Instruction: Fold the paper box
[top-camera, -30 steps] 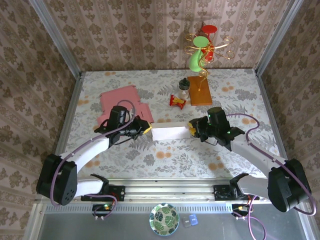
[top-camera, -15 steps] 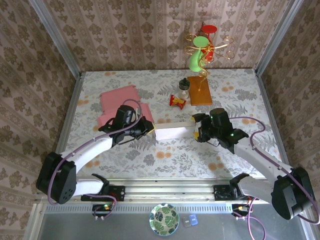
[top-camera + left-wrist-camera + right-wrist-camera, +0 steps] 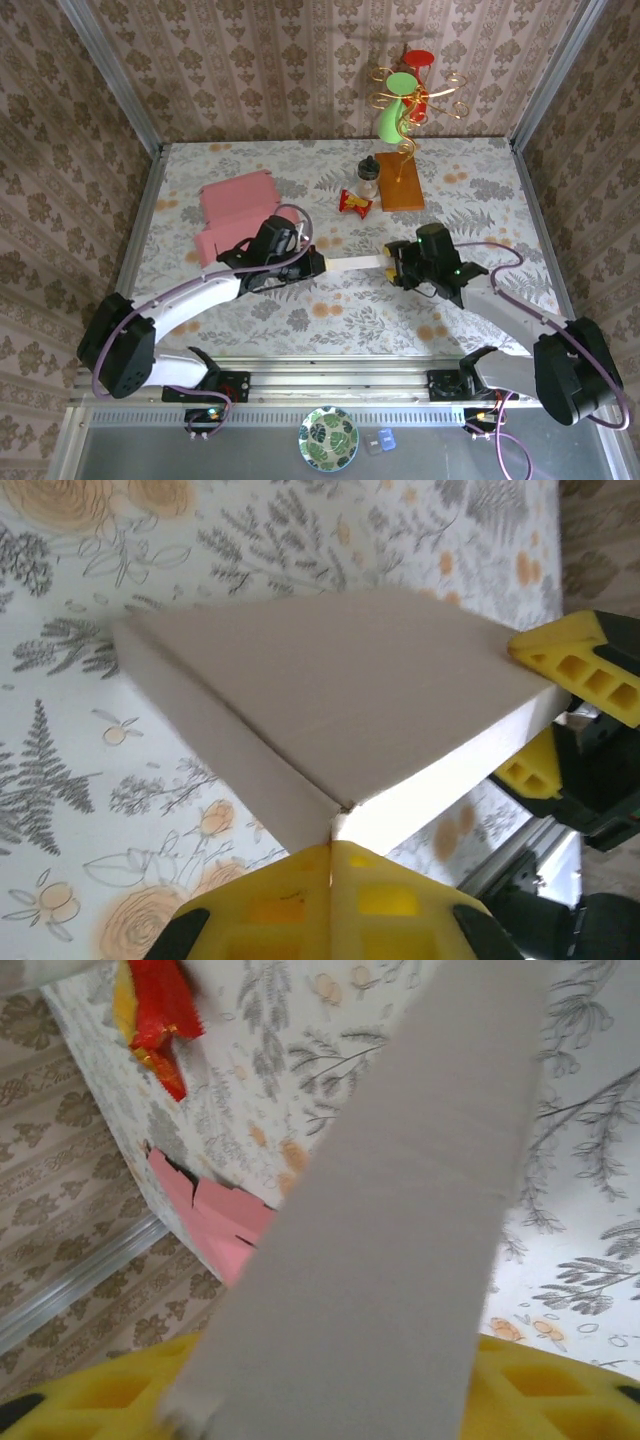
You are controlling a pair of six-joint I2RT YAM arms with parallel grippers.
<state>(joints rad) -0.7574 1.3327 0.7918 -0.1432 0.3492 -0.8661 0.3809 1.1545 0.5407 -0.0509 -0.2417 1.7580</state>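
The paper box (image 3: 235,205) lies flat, pink face up, at the back left of the table, and neither gripper touches it; part of it also shows pink (image 3: 215,1225) in the right wrist view. Between the arms hangs a smaller white-grey box (image 3: 352,263), edge-on from above. My left gripper (image 3: 318,265) is shut on the white-grey box's near corner (image 3: 340,815), yellow jaws pressed together. My right gripper (image 3: 389,262) has a yellow finger (image 3: 580,665) above the white-grey box's far end and one below it. The right jaws are still closing on it.
An orange wooden block (image 3: 400,186), a small dark-capped bottle (image 3: 368,178) and a red wrapper (image 3: 354,203) stand at the back centre. A wire stand with green and red pieces (image 3: 405,100) rises behind them. Papered walls enclose the flowered table (image 3: 300,310).
My left arm has swung right and forward with the white-grey box, which turned from face-up to edge-on. The right gripper widened, then narrowed again round the box's end.
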